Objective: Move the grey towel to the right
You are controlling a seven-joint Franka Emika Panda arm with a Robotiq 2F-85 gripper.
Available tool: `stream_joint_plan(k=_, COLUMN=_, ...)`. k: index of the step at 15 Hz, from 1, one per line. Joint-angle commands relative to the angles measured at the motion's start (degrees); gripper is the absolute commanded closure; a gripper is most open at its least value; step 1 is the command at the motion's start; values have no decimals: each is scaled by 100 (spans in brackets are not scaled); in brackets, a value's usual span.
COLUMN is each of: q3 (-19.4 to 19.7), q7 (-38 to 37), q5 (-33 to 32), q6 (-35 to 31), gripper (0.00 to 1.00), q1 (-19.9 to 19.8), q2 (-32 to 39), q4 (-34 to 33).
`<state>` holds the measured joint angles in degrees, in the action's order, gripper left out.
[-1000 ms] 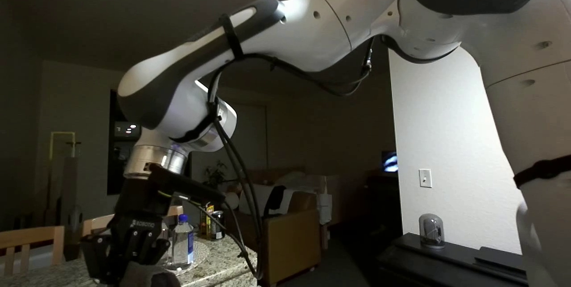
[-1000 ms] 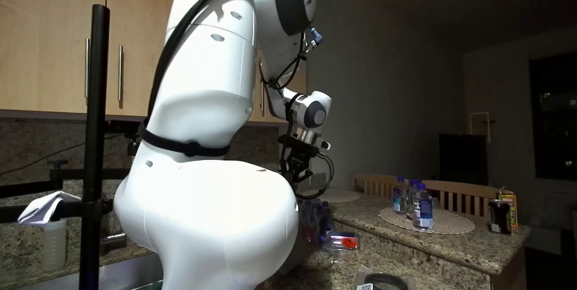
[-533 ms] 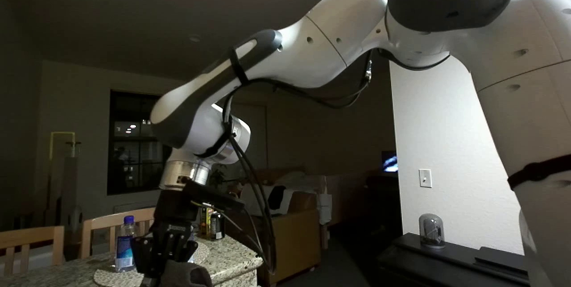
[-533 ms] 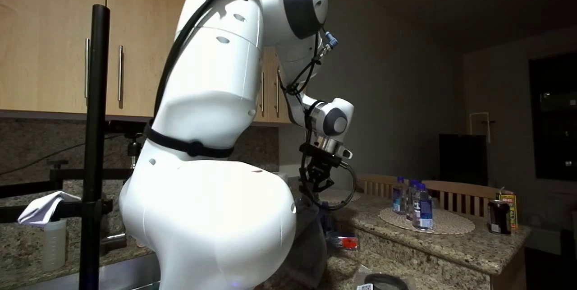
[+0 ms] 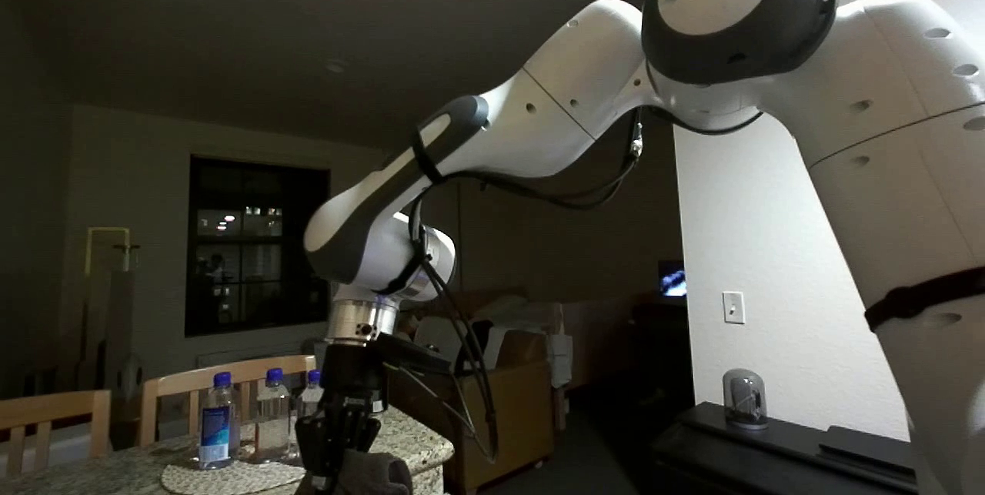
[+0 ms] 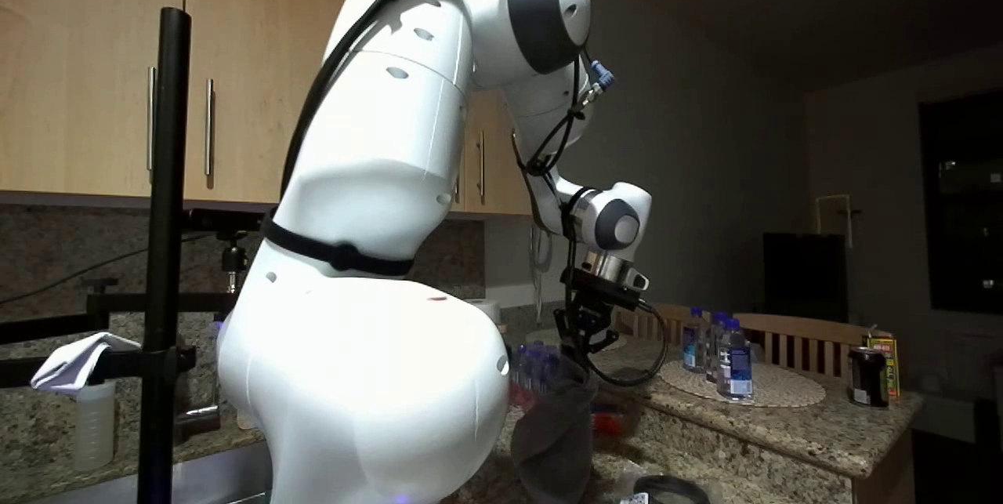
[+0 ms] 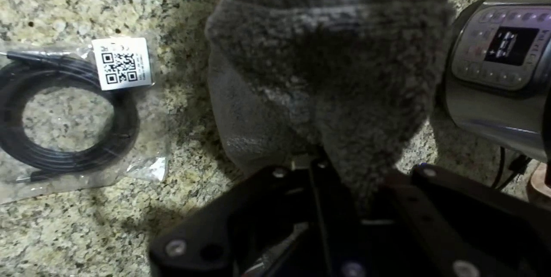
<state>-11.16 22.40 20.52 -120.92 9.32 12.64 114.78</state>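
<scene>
The grey towel [image 7: 335,61] fills the upper middle of the wrist view and is pinched between the fingers of my gripper [image 7: 355,182]. In an exterior view the towel [image 6: 552,441] hangs down from the gripper [image 6: 586,343], partly behind the arm's base. I cannot tell whether its lower end touches the counter. In an exterior view only a top fold of the towel [image 5: 377,472] shows at the bottom edge, beside the gripper [image 5: 327,472]. The fingertips are partly hidden by towel and shadow.
A bagged black cable [image 7: 69,109] lies on the granite counter [image 7: 43,234]. A metal appliance with a display [image 7: 503,66] stands right of the towel. Bottles [image 6: 735,363] stand on a woven mat on the raised counter, with a dark can [image 6: 868,378]. More bottles [image 6: 537,367] are behind the towel.
The arm and gripper have moved right and slightly down in both exterior views, carrying the towel. More of the hanging towel now shows from behind the arm's base.
</scene>
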Motion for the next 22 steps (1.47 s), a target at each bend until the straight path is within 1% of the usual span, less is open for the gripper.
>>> stream_joint_plan(k=1, q3=27, q7=550, q5=-46, q6=-237, gripper=92, q1=-240, q2=150, q4=-60)
stream_joint_plan(k=6, q3=142, q7=928, q5=-86, q6=-886, gripper=92, q1=-533, q2=353, q4=-129)
stream_joint_plan(k=10, q3=212, q7=1084, q5=-228, q6=-1698, gripper=92, q1=-733, q2=385, q4=-70)
stream_joint_plan(k=15, q3=344, q7=967, q5=-639, q6=-2518, gripper=92, q1=-925, q2=635, q4=-83)
stream_joint_plan(k=18, q3=408, q7=905, q5=-843, q6=-2819, gripper=92, q1=-1067, q2=856, q4=-75)
stream_joint_plan(k=22, q3=434, q7=822, q5=-1019, q6=-2989, gripper=92, q1=-1253, q2=1249, q4=-122)
